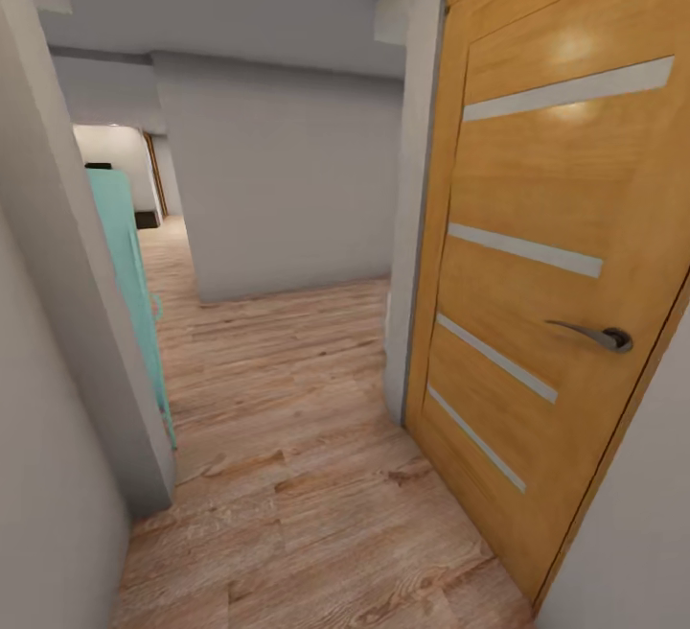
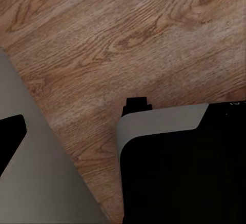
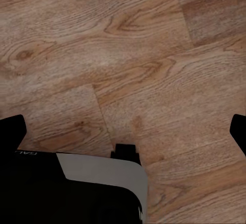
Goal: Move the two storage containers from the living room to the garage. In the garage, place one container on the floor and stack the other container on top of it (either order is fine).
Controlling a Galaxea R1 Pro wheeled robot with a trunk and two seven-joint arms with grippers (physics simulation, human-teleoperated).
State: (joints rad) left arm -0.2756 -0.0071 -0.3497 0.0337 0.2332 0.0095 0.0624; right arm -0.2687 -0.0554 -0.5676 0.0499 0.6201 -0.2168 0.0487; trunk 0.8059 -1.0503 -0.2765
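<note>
The storage containers are out of view. I am in a corridor with a wood-plank floor (image 1: 287,495). In the right wrist view my right gripper (image 3: 128,131) hangs open over the planks, one black fingertip (image 3: 11,131) at each edge of the picture and nothing between them. In the left wrist view my left gripper (image 2: 123,137) also looks open and empty. One of its dark fingertips (image 2: 11,137) shows, and the other side is lost against my black and grey base (image 2: 179,167).
An orange wood-panelled door (image 1: 546,303) with a metal handle (image 1: 599,335) stands close on the right. A grey wall corner (image 1: 77,322) and a teal appliance (image 1: 129,265) narrow the left. A grey wall (image 1: 287,188) faces me, and the corridor runs on to its left (image 1: 163,236).
</note>
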